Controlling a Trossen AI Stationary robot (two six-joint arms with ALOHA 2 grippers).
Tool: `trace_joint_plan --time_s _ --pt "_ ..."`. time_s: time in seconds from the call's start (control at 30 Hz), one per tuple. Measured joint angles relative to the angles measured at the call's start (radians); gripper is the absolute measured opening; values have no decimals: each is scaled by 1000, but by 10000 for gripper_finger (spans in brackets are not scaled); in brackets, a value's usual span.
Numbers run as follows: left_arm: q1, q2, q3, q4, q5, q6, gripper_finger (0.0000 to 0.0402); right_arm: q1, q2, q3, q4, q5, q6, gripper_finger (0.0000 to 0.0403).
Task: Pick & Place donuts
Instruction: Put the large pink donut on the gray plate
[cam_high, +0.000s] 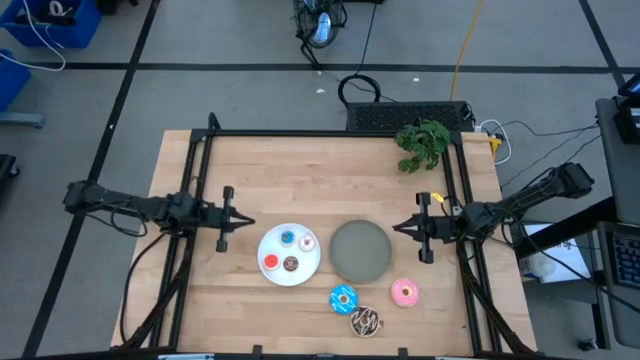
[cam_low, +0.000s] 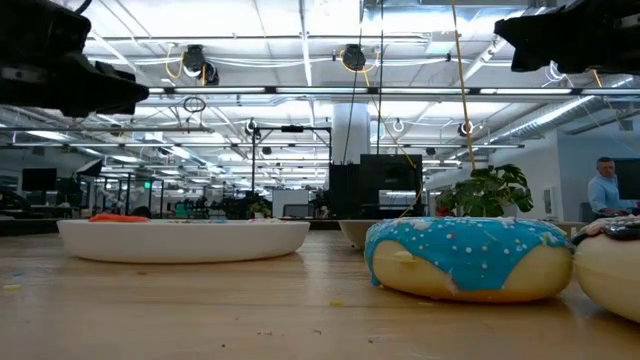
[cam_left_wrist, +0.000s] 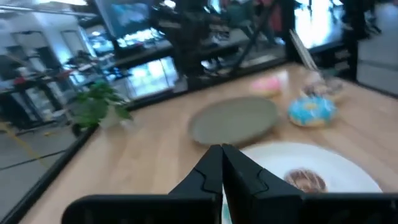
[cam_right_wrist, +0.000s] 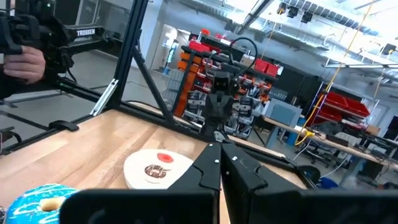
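Observation:
Four tiny donuts lie on the round white plate (cam_high: 272, 246): blue (cam_high: 288, 237), pale pink (cam_high: 307, 242), red (cam_high: 270, 262), brown (cam_high: 290, 265). Three larger donuts rest flat on the table near its near edge: blue-iced (cam_high: 342, 298), pink (cam_high: 405, 292), chocolate with sprinkles (cam_high: 365, 321). The round grey plate (cam_high: 360, 250) holds nothing. My left gripper (cam_high: 247, 222) hovers shut left of the white plate, above the table. My right gripper (cam_high: 398, 227) hovers shut right of the grey plate. The left wrist view shows my left gripper (cam_left_wrist: 222, 149) before the brown donut (cam_left_wrist: 306, 180).
A green leafy plant (cam_high: 424, 143) sits at the table's far right. A black frame (cam_high: 330, 133) borders the table's far edge and sides. Bare wood lies between the plates and the far edge. A person's hand (cam_right_wrist: 22, 61) shows in the room beyond the table.

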Motion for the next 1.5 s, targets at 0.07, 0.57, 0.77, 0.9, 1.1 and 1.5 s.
trace_joint_plan --time_s 0.07,0.57,0.77,0.9,1.1,1.5 --pt "3 -1 0 23 -56 -6 18 0 0 0 0 25 19 0" --pt "4 4 0 -59 -387 44 13 115 294 709 -1002 443 392 0" --pt "4 4 0 -24 -386 -37 37 203 508 971 -1309 405 656 0" --pt "4 4 0 0 -386 -117 41 269 670 1126 -1531 322 835 0" --pt "4 4 0 4 -386 -145 42 317 849 1271 -1837 69 1139 0" --pt "4 4 0 21 -387 -90 42 321 946 1263 -1863 -33 1306 5"
